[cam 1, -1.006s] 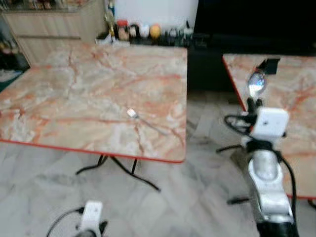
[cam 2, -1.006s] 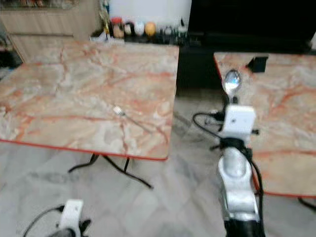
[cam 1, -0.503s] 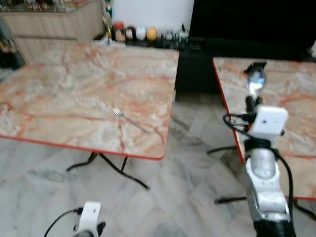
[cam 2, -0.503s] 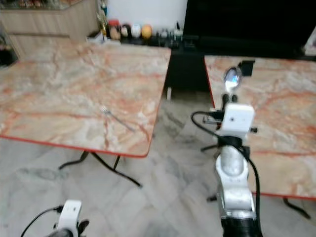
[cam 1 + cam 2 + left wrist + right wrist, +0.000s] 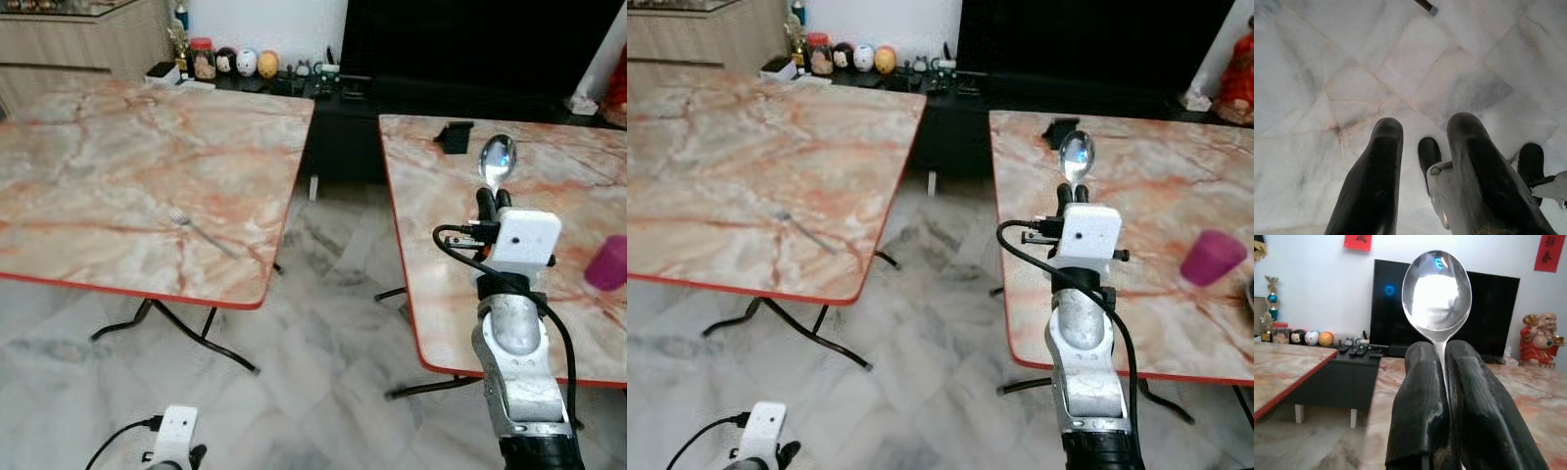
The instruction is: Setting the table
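Head views, inventory:

- Tables, 2: both marble-pattern tops w/ red edging on black metal legs. Left table (image 5: pixel 118 166) to robot's left; right table (image 5: pixel 578 186) to its right. Tiled floor gap (image 5: pixel 333 284) runs between them, no obstruction in it.
- Spoon (image 5: pixel 497 160), 1: upright, bowl up, handle clamped between fingers of right gripper (image 5: pixel 493 199). It is held above right table's near-left part, close to the red edge. Right wrist view: spoon bowl (image 5: pixel 1437 291) sticks up past both fingertips, fingers pressed together on the neck.
- Fork (image 5: pixel 201 231), 1: flat on left table, near its front-right corner, lying diagonally, nothing else near it.
- Cup (image 5: pixel 1212 258), 1: pink/magenta, on right table, well to the right of the arm.
- Small black object (image 5: pixel 454 136), 1: on right table's far-left part, beyond the spoon; can't tell what it is.
- Left gripper (image 5: pixel 1422 142): hangs low over floor, fingers apart, holding nothing.
- Background: dark TV (image 5: pixel 1444 308) on low black cabinet (image 5: pixel 343 117); row of small jars and figurines (image 5: pixel 230 64) on its top; figurine (image 5: pixel 1542 340) at far right; wooden cupboard (image 5: pixel 78 44) at far left.
- Edges: right arm crosses right table's front edge; left table's front edge is unobstructed.
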`<state>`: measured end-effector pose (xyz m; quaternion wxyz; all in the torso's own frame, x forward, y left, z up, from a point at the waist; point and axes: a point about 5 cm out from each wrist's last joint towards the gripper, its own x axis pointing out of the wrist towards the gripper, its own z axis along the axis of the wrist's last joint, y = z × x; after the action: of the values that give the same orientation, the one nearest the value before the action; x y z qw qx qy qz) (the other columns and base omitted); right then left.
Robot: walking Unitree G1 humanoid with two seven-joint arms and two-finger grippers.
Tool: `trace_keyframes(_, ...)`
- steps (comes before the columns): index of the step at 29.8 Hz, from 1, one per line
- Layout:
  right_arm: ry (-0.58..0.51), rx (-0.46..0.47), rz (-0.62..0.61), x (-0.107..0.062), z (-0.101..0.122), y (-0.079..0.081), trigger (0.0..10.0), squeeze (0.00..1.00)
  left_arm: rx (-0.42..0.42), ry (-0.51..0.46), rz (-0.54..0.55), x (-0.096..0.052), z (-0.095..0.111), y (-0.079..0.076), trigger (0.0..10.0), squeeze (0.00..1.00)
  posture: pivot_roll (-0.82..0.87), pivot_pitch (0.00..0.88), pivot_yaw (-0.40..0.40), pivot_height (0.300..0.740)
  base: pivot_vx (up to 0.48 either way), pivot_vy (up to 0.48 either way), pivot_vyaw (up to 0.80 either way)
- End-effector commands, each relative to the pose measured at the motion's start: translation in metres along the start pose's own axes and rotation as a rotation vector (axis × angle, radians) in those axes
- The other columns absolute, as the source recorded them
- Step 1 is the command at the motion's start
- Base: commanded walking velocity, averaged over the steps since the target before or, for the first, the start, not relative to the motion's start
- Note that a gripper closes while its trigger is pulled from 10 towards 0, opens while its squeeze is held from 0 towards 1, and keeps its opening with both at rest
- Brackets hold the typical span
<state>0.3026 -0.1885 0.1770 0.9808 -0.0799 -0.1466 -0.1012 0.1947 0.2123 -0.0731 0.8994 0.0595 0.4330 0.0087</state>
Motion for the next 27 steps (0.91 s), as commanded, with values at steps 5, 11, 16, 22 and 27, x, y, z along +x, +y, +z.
trace_keyframes(5, -0.005, -0.004, -0.017, 0.0007, 0.0011, -0.0054, 10.0, 0.0, 0.015, 0.016, -0.022, -0.0003, -0.0047, -0.0072, 10.0, 0.0, 0.03, 0.0, -0.034, 0.74, 0.0, -0.296, 0.0)
trace_keyframes(11, -0.006, -0.003, -0.015, -0.0004, 0.0011, -0.0043, 10.0, 0.0, 0.026, 0.017, -0.029, -0.0005, -0.0055, -0.0072, 10.0, 0.0, 0.03, 0.0, -0.028, 0.74, 0.0, -0.296, 0.0)
trace_keyframes(16, -0.005, -0.001, -0.018, -0.0012, 0.0005, -0.0046, 10.0, 0.0, 0.027, 0.018, -0.029, -0.0007, -0.0061, -0.0072, 10.0, 0.0, 0.03, 0.0, -0.027, 0.74, 0.0, -0.295, 0.0)
trace_keyframes(22, -0.003, -0.006, -0.022, -0.0019, -0.0003, -0.0062, 10.0, 0.0, 0.034, 0.02, -0.036, -0.001, -0.0074, -0.0079, 10.0, 0.0, 0.03, 0.0, -0.026, 0.74, 0.0, -0.293, 0.0)
trace_keyframes(27, -0.004, -0.008, -0.025, -0.0019, -0.0004, -0.0073, 10.0, 0.0, 0.037, 0.023, -0.038, -0.0013, -0.0086, -0.0083, 10.0, 0.0, 0.03, 0.0, -0.026, 0.74, 0.0, -0.294, 0.0)
